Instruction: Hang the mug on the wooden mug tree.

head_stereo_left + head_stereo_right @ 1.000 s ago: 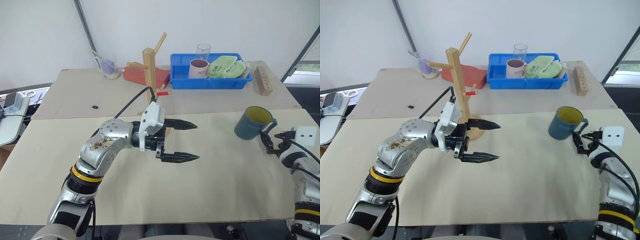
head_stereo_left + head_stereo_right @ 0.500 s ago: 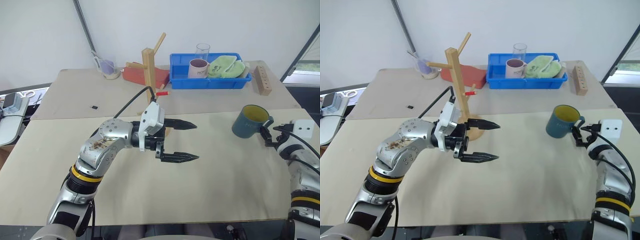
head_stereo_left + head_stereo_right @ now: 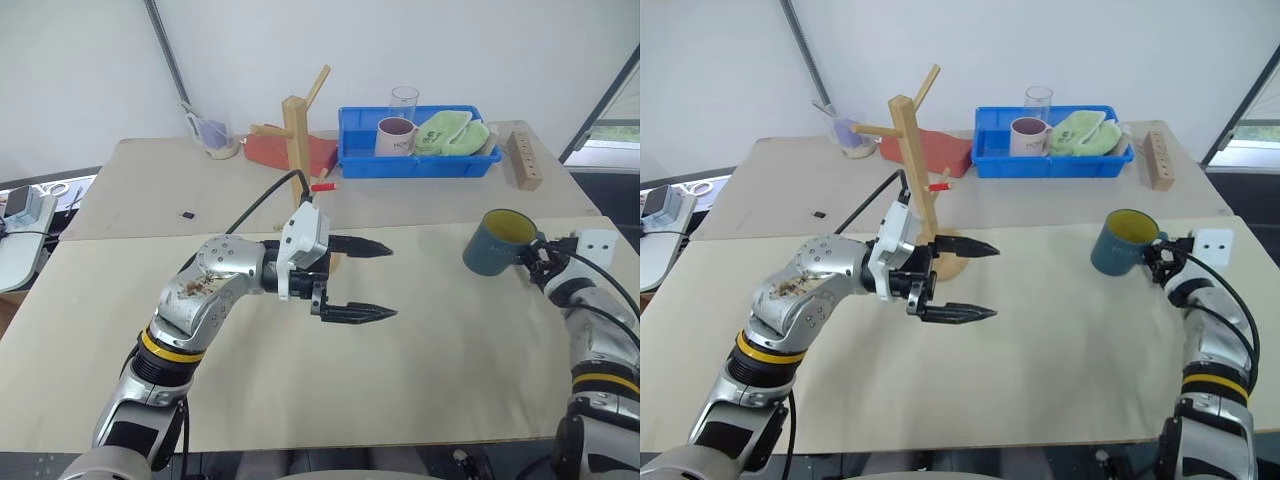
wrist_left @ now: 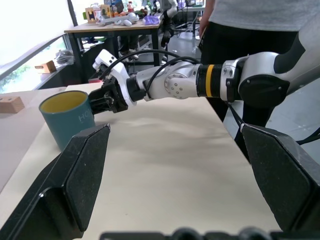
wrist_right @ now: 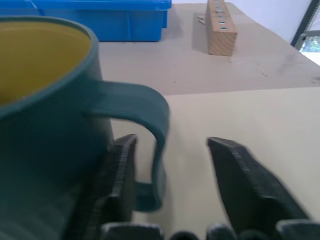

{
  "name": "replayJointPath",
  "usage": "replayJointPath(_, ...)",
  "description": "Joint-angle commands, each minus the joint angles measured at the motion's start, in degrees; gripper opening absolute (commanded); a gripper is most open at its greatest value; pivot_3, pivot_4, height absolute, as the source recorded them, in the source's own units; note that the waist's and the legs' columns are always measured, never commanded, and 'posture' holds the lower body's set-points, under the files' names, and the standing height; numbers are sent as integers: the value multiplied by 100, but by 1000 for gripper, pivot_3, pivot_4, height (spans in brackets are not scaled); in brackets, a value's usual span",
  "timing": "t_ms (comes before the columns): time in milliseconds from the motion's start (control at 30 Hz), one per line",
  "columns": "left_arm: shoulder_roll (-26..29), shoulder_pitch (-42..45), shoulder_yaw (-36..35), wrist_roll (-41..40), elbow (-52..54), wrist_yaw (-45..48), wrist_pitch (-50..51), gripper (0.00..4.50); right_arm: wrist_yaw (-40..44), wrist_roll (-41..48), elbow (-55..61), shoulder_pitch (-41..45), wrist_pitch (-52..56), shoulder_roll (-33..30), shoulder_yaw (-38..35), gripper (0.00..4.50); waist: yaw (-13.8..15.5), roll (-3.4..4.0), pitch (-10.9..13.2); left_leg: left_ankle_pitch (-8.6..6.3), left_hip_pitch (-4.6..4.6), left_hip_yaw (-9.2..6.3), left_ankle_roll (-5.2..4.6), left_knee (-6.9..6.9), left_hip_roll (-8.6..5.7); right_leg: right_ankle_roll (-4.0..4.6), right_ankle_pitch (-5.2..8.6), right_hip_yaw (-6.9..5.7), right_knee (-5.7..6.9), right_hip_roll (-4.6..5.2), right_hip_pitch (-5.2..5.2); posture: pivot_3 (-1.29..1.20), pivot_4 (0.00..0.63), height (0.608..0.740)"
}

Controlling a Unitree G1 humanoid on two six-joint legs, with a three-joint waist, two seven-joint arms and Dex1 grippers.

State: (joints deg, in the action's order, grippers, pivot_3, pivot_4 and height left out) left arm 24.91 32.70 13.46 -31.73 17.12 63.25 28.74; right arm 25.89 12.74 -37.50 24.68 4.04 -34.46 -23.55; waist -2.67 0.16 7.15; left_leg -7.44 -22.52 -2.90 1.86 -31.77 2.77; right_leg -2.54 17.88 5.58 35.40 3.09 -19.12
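one pincer finger (image 5: 120,185) behind mug (image 5: 45,115) handle

A pale wooden counter (image 3: 420,370) meets a second, greyer counter (image 3: 160,190) behind it, both set against a plain white wall (image 3: 80,70) crossed by a slanted grey pole (image 3: 170,60). Daylight comes through a window (image 3: 1255,135) at the far right. In the left wrist view, a dark-legged table (image 4: 117,30) crowded with small items stands farther back, with a person (image 4: 250,20) in a grey top and black trousers beside it.
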Motion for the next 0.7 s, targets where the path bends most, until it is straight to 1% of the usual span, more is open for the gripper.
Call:
replayJointPath(33, 12, 93, -87, -15, 94, -19, -82, 4500, 64, 149, -14, 155, -186, -38, -61, 930, 3, 0, 0, 0, 0, 0, 0, 0, 0, 0, 0, 0, 0, 0, 0, 0, 150, 724)
replayJointPath(100, 16, 62, -121, 11, 61, -39, -115, 4500, 121, 181, 118, 135, -166, -35, -44, 252, 2, 0, 0, 0, -1, 0, 0, 0, 0, -1, 1, 0, 0, 0, 0, 0, 150, 724)
replayJointPath(133, 18, 52, -131, 19, 50, -46, -125, 4500, 142, 195, 177, 120, -159, -36, -33, 30, 3, 0, 0, 0, -1, 0, 0, 0, 0, -1, 1, 0, 0, 0, 0, 0, 150, 724)
replayJointPath(200, 17, 22, -165, 1, 54, -86, -106, 4500, 201, 221, 396, 54, -133, -47, 6, 30, 1, 2, 1, 0, -1, -1, 0, 1, 0, -2, 1, 0, 0, -1, 0, 0, 150, 724)
replayJointPath(267, 68, -79, -235, -47, 127, -139, -50, 4500, 388, 133, 1083, -174, -60, -129, 222, 30, -4, 4, 1, 0, -1, -1, 0, 2, 0, -2, 1, 1, 0, -1, -1, 0, 150, 724)
replayJointPath(333, 178, -236, -358, -133, 264, -191, 48, 4500, 602, -37, 2038, -470, 121, -295, 544, 30, -18, 16, 2, 0, -1, -3, -1, 4, 0, -10, -2, 2, 1, -2, -4, 0, 150, 724)
replayJointPath(367, 225, -296, -409, -171, 320, -206, 87, 4500, 651, -84, 2386, -580, 225, -362, 652, 30, -27, 18, 2, 0, 0, -4, -1, 4, 0, -38, -14, 4, 3, -4, -6, 0, 150, 724)
replayJointPath(433, 404, -527, -633, -271, 513, -306, 186, 4500, 930, -387, 3379, -803, 452, -738, 1077, 30, -31, 23, 5, 0, 0, -9, -1, 5, 2, -43, -17, 5, 3, -8, -9, 0, 150, 724)
replayJointPath(500, 609, -862, -1005, -436, 748, -446, 289, 4500, 1230, -647, 4320, -812, 722, -1146, 1498, 30, -41, 27, 7, -1, 0, -8, -1, 7, 3, -35, -12, 6, 3, -7, -15, 0, 150, 724)
replayJointPath(533, 679, -1036, -1218, -570, 871, -527, 331, 4500, 1371, -751, 4657, -726, 795, -1321, 1678, 30, -52, 27, 7, -1, 2, -9, -1, 10, 4, -6, 4, 7, 3, -7, -15, 0, 150, 724)
replayJointPath(600, 808, -1503, -1885, -1136, 1182, -834, 624, 4500, 1664, -1044, 5132, -298, 822, -1619, 2106, 30, -90, 27, 10, -2, 7, -8, 1, 13, 6, -3, 6, 7, 2, -6, -16, 0, 150, 724)
replayJointPath(700, 1128, -2168, -2799, -1770, 1566, -1111, 917, 4500, 2043, -1277, 5390, 581, 931, -1725, 2673, 30, -112, 10, 22, -19, 28, -8, 28, 15, 11, 3, 9, 0, 1, 0, -30, 0, 150, 724)
